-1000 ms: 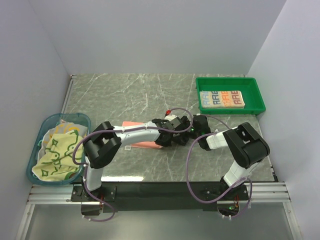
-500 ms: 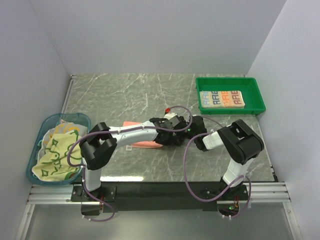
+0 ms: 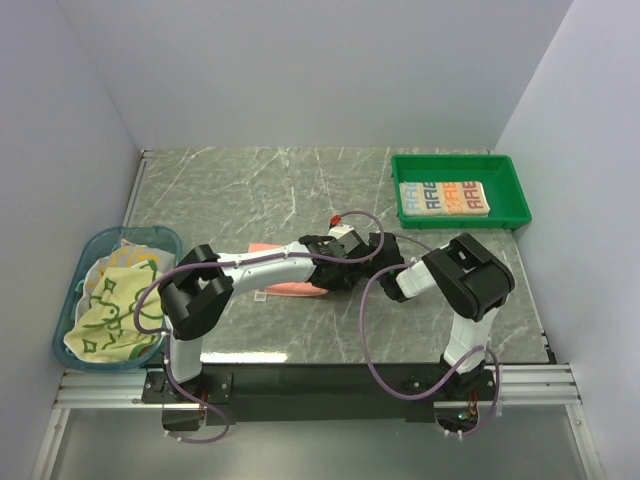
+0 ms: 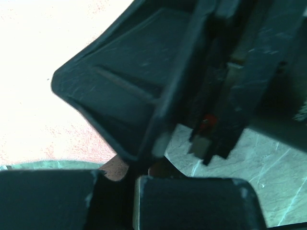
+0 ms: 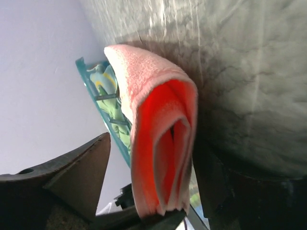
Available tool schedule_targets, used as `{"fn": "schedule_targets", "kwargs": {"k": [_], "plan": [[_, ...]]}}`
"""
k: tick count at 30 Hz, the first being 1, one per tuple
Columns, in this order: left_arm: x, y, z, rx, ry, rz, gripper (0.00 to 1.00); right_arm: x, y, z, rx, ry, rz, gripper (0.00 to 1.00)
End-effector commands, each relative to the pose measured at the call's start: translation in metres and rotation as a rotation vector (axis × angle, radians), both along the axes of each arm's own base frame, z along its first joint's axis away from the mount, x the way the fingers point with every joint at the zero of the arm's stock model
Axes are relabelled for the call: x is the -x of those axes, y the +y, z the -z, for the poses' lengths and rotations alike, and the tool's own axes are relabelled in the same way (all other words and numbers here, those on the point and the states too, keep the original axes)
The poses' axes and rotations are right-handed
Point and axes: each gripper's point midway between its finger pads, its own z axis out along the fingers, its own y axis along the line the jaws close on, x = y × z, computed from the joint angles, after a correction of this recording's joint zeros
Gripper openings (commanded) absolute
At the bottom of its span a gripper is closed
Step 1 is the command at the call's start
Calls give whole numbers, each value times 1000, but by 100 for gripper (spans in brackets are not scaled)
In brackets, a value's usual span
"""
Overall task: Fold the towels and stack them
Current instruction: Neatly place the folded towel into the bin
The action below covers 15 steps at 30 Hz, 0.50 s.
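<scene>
Mid-frame in top view: left gripper (image 3: 338, 275) pressed together, pinching pink towel (image 3: 292, 289) edge; right gripper (image 5: 153, 148) spread wide, folded towel between its fingers

A green tray (image 3: 455, 158) sits far right on the marble table (image 3: 250, 190), a blue basket (image 3: 142, 231) near left.

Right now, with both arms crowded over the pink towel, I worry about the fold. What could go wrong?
The pink towel has gaping layers at one end, so the fold may spring open if the shut left gripper lets go. The right gripper, open around the towel, sits close to the left one; they could bump.
</scene>
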Motion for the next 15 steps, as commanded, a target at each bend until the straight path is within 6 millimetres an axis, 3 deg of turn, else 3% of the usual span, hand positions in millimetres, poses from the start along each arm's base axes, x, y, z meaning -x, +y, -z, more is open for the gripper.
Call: {"fn": "schedule_targets", "kwargs": {"k": [1,5,10,13,15], "plan": [[-4,-16,-23,82,-27,-15,1,5,2,22,54,56,18,73],[-4,-18,-20,84,-17,-18,1,4,1,22,52,51,32,65],[-5,-22,-22,102,-18,-24,2,2,0,20,58,35,39,36],[-6,-23,-24,104,-20,-30,15,1,-1,18,71,22,35,23],[-5,-23,-24,105,-16,-30,32,-1,-1,16,79,10,32,15]]}}
